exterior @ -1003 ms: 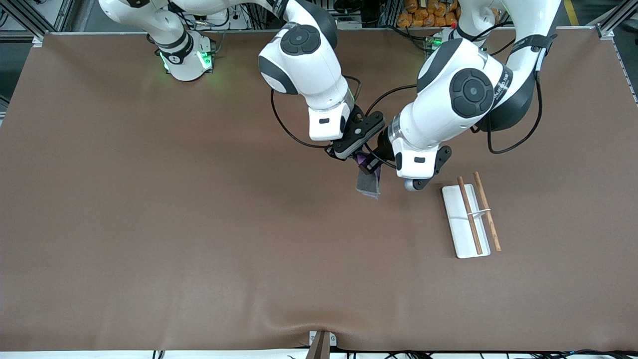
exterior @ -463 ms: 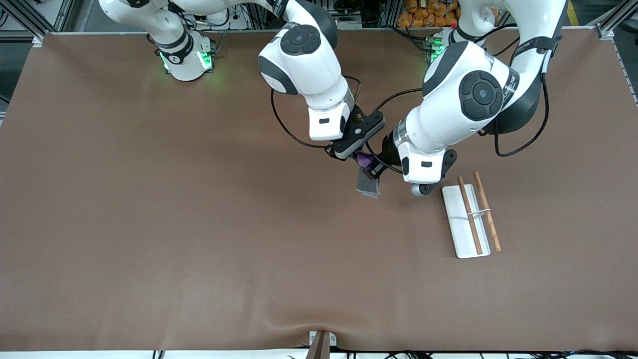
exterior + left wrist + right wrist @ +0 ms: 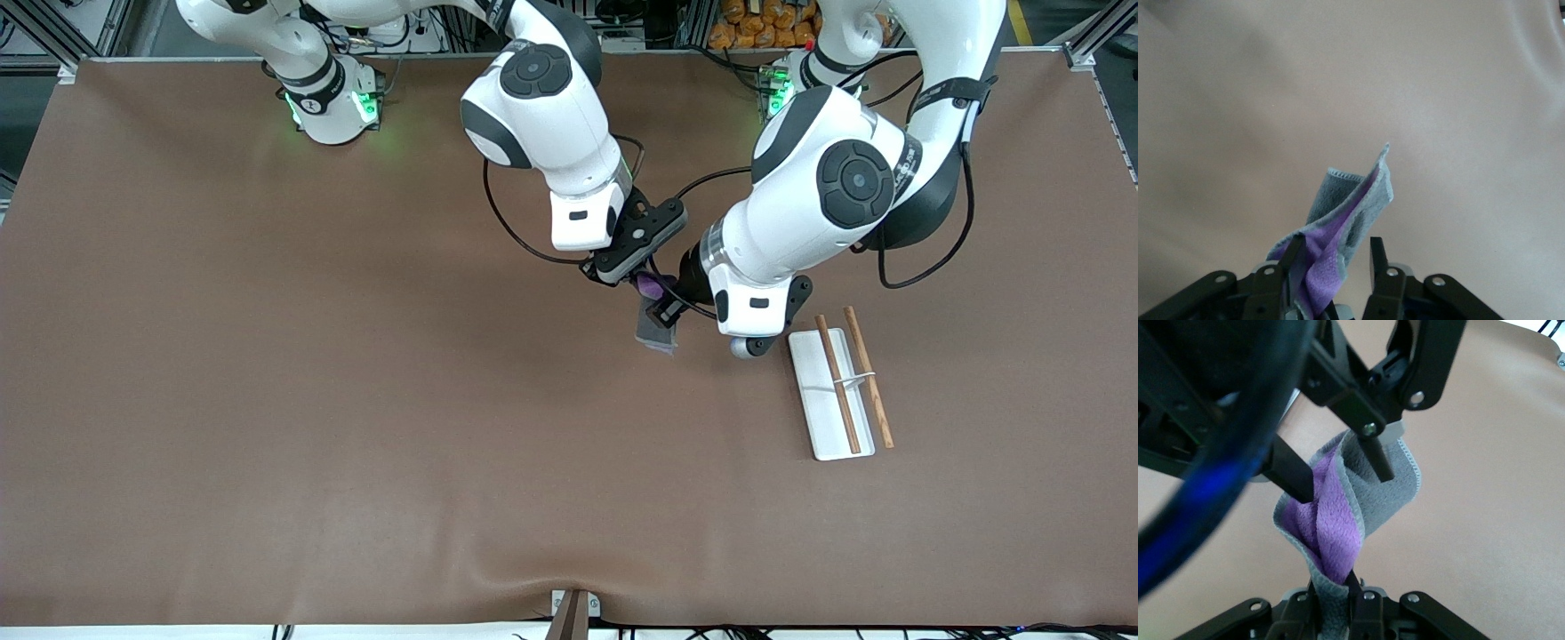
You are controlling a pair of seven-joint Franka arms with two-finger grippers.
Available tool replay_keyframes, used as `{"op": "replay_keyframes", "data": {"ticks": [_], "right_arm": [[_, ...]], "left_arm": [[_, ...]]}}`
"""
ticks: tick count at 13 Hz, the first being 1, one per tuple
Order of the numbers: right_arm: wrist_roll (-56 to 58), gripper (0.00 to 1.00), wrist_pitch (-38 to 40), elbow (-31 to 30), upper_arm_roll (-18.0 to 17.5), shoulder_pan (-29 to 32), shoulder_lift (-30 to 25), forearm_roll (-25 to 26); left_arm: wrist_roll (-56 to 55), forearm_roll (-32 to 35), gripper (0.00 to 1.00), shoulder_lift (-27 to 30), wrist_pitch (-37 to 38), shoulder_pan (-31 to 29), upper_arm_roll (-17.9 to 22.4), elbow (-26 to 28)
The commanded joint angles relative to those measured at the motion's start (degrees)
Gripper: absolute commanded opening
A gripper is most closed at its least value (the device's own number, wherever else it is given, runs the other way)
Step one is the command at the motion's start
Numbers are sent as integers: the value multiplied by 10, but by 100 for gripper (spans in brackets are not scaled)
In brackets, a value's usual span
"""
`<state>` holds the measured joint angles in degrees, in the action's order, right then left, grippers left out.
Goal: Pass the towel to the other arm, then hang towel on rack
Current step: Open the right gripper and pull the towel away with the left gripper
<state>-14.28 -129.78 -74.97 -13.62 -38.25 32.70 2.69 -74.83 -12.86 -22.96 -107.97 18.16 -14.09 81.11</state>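
Observation:
The towel (image 3: pixel 656 332), grey with a purple inner side, hangs over the middle of the table from my right gripper (image 3: pixel 642 286), which is shut on its top. In the right wrist view the towel (image 3: pixel 1338 520) rises from the shut right gripper (image 3: pixel 1333 583). My left gripper (image 3: pixel 665 313) is open with one finger on each side of the towel. The left wrist view shows the towel (image 3: pixel 1351 213) between the open left gripper (image 3: pixel 1337 243) fingers (image 3: pixel 1377 257). The rack (image 3: pixel 852 378) has two brown rods on a white tray base (image 3: pixel 811 373) and lies toward the left arm's end.
Brown table cover (image 3: pixel 356 400) all around. Black cables (image 3: pixel 507 222) loop beside the right arm's wrist. The left arm's wrist (image 3: pixel 756 302) hangs just beside the rack's end that is farther from the front camera.
The left arm's wrist has shifted a little toward the rack and lower in the front view, with its open fingers kept around the towel. The right arm and towel have stayed put.

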Motion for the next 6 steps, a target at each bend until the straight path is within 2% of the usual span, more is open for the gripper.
{"op": "replay_keyframes", "data": {"ticks": [1,2,3,5,6], "right_arm": [[0,0,-3,-3,-3,3,-4,9],[0,0,-3,-3,-3,3,-4,9],[0,0,-3,-3,-2,3,-4,9],[0,0,-3,-3,-2,3,-4,9],[0,0,-3,-3,-2,3,-4,9]], "left_arm": [[-8,-5,43,-11,-6,1,0,-17],[-9,-4,42,-12,-6,4,0,-16],[-9,-4,34,-11,-6,4,0,-15],[-9,-4,6,-9,-5,7,0,-15],[-8,-3,0,-9,-5,7,0,-15]]}}
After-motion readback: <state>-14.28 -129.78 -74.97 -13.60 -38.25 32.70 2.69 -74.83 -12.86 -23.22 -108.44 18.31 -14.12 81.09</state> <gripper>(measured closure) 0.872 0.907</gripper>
